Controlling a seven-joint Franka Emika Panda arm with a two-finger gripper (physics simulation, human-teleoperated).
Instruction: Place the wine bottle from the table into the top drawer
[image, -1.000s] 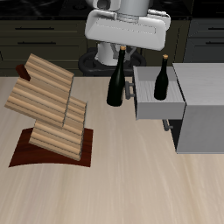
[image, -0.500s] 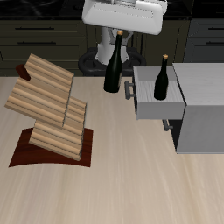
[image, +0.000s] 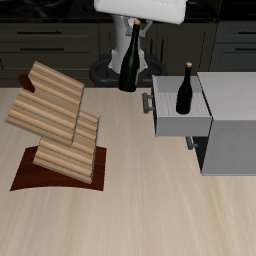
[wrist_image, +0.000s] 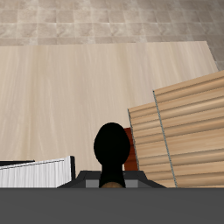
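2 dark bottles show: 1 wine bottle (image: 130, 63) hangs upright above the table (image: 150, 210) near its back edge, clamped at the neck by the gripper (image: 136, 20), while its twin (image: 185, 91) stands in the open top drawer (image: 180, 122).

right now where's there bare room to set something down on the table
The table is bare along its front edge, in front of the wooden rack and the open top drawer. It is crowded farther back, where the gripper holds a wine bottle beside the drawer.
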